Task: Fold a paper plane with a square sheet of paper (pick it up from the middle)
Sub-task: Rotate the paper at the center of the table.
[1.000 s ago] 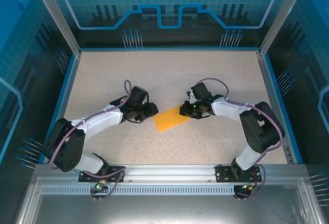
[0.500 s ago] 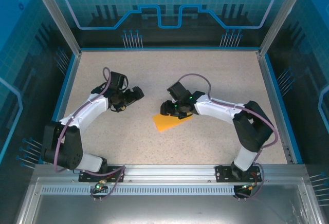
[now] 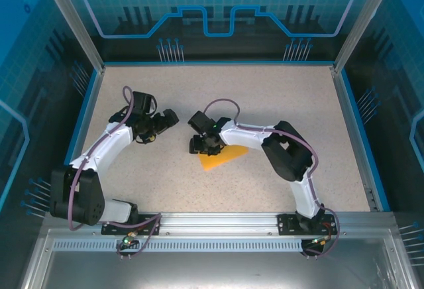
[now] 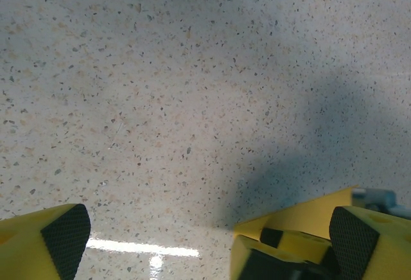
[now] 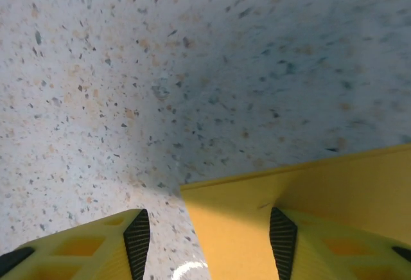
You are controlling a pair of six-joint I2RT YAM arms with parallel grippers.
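The square sheet of paper (image 3: 226,158) lies flat on the speckled table (image 3: 285,97), orange-yellow, its left end under my right gripper (image 3: 202,148). In the right wrist view a corner of the paper (image 5: 270,209) sits between the open fingers of the right gripper (image 5: 210,241). One pad hangs over the paper, the other over bare table, and nothing is gripped. My left gripper (image 3: 171,119) stands wide open to the left of the paper. In the left wrist view the left gripper (image 4: 209,235) holds nothing, with a yellow and black shape (image 4: 302,228) at the lower right.
A blue rim (image 3: 83,116) and transparent walls on metal posts enclose the table. The right arm (image 3: 291,156) bends across the right half of the table. Bare table lies behind and in front of the paper.
The left gripper opened wide and drew back to the left. The right gripper opened and slid left along the paper to its left end. The paper stayed flat.
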